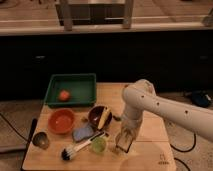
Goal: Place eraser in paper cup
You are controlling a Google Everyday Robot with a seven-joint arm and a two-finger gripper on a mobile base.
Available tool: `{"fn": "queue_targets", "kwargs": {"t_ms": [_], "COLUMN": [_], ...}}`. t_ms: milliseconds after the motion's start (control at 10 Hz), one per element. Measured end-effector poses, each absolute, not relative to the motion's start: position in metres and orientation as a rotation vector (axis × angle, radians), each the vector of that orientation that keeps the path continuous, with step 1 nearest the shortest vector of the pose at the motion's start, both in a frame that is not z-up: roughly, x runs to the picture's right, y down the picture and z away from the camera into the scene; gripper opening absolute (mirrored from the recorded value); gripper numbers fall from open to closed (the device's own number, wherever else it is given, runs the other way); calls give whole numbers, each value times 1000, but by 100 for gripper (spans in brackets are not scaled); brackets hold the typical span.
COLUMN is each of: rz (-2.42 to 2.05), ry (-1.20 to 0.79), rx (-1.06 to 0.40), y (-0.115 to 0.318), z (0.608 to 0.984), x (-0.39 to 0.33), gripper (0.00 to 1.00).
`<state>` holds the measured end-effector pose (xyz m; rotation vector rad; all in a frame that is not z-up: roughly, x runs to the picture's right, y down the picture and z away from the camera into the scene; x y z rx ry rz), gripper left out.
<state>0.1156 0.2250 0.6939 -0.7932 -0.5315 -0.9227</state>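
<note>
Gripper [123, 143] low at desk [150, 156] front, paper cup [98, 145] just beside it, between gripper and brush [75, 150]; gripper partly open.

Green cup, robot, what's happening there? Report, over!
Gripper low over table, just right of paper cup. Cup upright. Eraser not spotted. Brush lying close by cup's left side.

Wood table [146, 151] w/ green tray [51, 93], orange bowl [61, 121], paper cup [98, 145], end effector [122, 144] nr cup
</note>
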Motion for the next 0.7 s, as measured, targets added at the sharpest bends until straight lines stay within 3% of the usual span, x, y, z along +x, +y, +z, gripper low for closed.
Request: {"fn": "queue_targets", "kwargs": {"t_ms": [500, 700], "rz": [-910, -911], "ry": [-534, -538], "rx": [-800, -803], "y": [225, 225], "z": [694, 694], "x": [114, 112], "gripper": [69, 80]}}
